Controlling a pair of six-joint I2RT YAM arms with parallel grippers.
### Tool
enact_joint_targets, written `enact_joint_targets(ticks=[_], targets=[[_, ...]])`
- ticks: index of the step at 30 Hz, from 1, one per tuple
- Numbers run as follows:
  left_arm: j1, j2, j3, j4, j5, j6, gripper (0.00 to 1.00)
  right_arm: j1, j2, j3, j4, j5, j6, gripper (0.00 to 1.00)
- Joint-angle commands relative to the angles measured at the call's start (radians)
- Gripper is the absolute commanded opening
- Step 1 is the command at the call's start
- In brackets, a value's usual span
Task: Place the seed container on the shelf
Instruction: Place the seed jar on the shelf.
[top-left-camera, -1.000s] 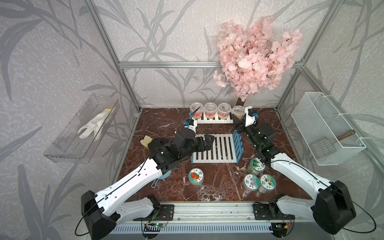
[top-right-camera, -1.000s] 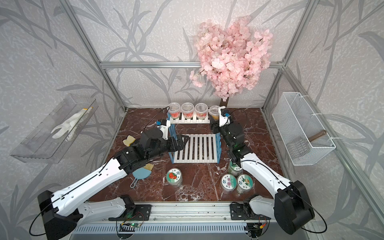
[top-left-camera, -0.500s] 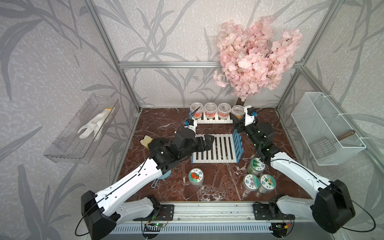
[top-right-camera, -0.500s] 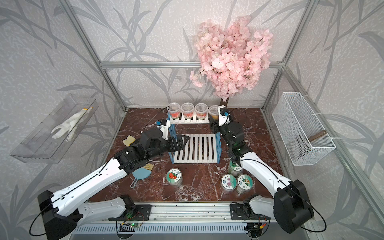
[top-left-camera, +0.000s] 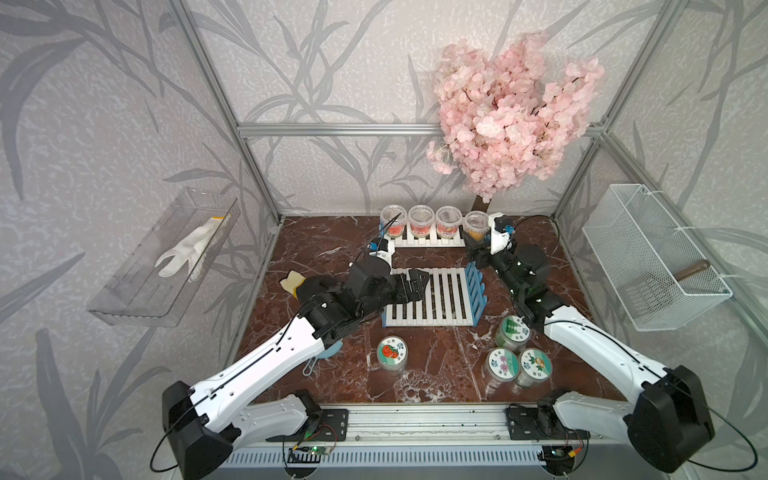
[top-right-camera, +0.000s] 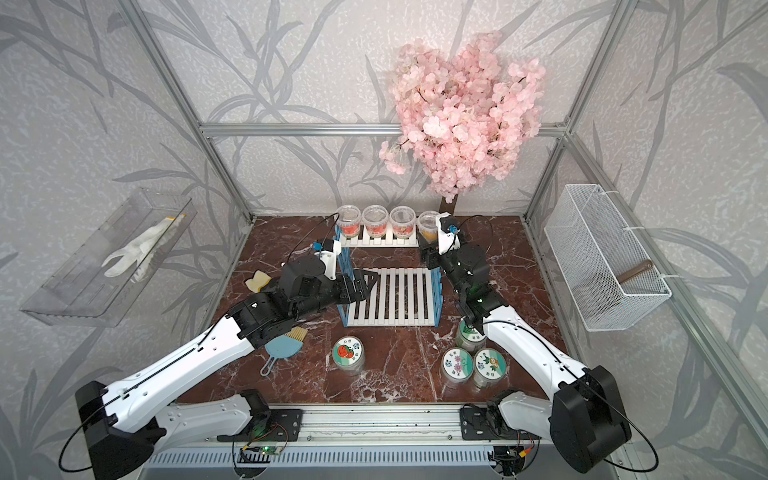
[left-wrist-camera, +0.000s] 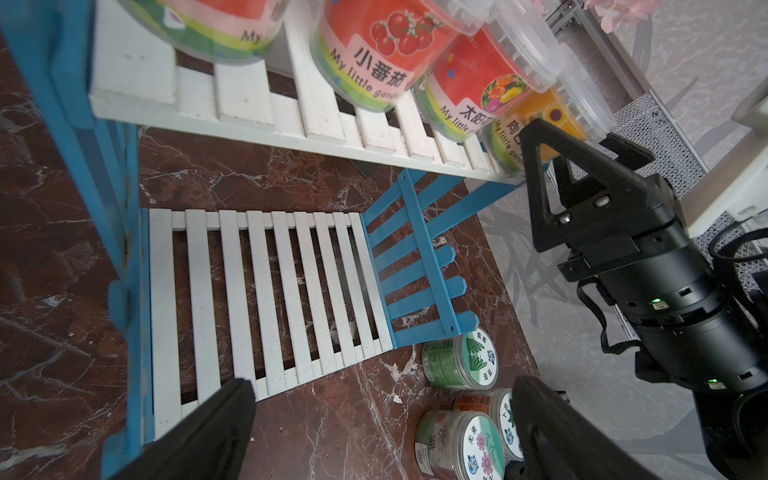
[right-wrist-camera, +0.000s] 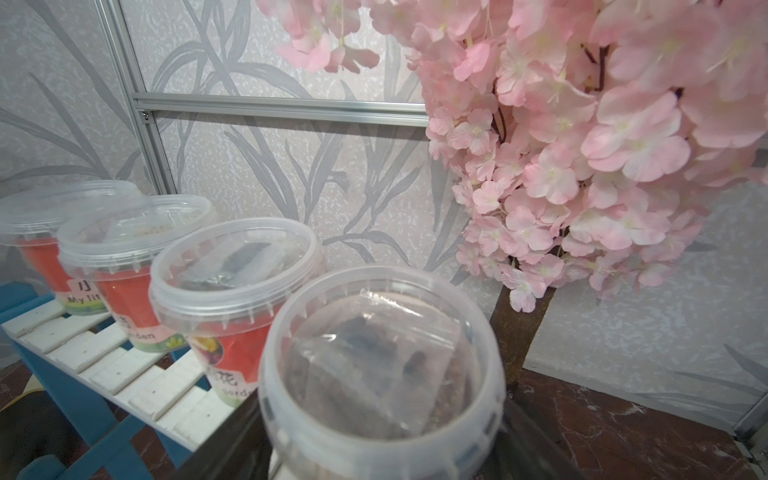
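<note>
Marble tabletop (top-left-camera: 316, 243), shelf (top-left-camera: 432, 303) top: seed container (right-wrist-camera: 374, 365) upright between jaws of right end effector (left-wrist-camera: 575, 139), grip unclear; left end effector (top-left-camera: 417, 279) wide

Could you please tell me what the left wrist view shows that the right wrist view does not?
Only the left wrist view shows the shelf's lower board, three round-lidded jars on the marble, and the right tool seen whole, at the orange cup. Only the right wrist view shows the pink blossom tree's trunk and the cups' lids from above. Both show the labelled cups lined on the upper board.
</note>
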Motion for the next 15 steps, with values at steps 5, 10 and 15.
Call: enact_joint_targets(ticks=[5, 10, 15], targets=[[0.007, 0.011, -0.001, -0.003, 0.018, 0.012, 1.0, -0.006, -0.059, 0.016, -0.062, -0.012, -0.019, 0.78], [0.007, 0.014, -0.002, -0.001, 0.023, 0.01, 1.0, -0.008, -0.067, 0.018, -0.085, -0.019, -0.024, 0.73], [0.007, 0.019, 0.004, 0.0, 0.028, 0.009, 1.0, -0.013, -0.058, 0.028, -0.076, -0.019, -0.024, 0.68]])
